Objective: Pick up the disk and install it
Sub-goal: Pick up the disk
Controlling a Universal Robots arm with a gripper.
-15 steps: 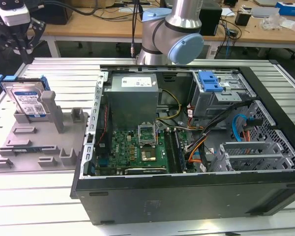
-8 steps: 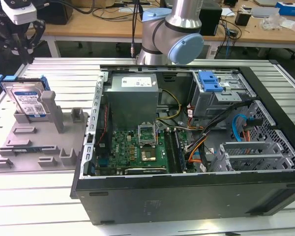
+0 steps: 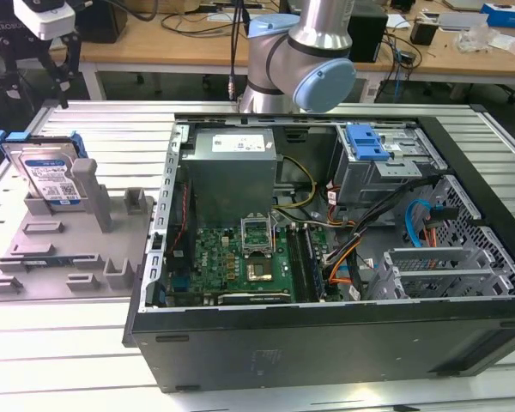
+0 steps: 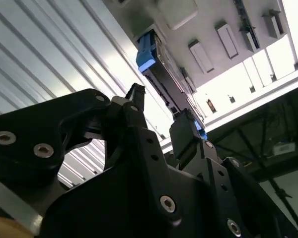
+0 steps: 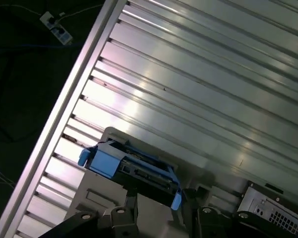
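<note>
**Disk Parked in Fixture, Fingers Open Above**

The disk (image 3: 47, 176) is seen standing on edge in a grey holder fixture (image 3: 69, 257) on the ribbed counter (image 3: 94, 129), to the exterior view's left of the open computer case (image 3: 326, 343). The arm's fingers (image 4: 139, 119) are positioned above the disk, apart from it. They are spread wide, and nothing is gripped.

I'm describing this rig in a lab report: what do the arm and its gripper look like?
The arm is a silver-grey metal tube with rounded joints closed by pale blue caps. The gripper is matte black, built of angular linkage plates fastened with hex-socket screws, ending in two narrow fingers.
</note>
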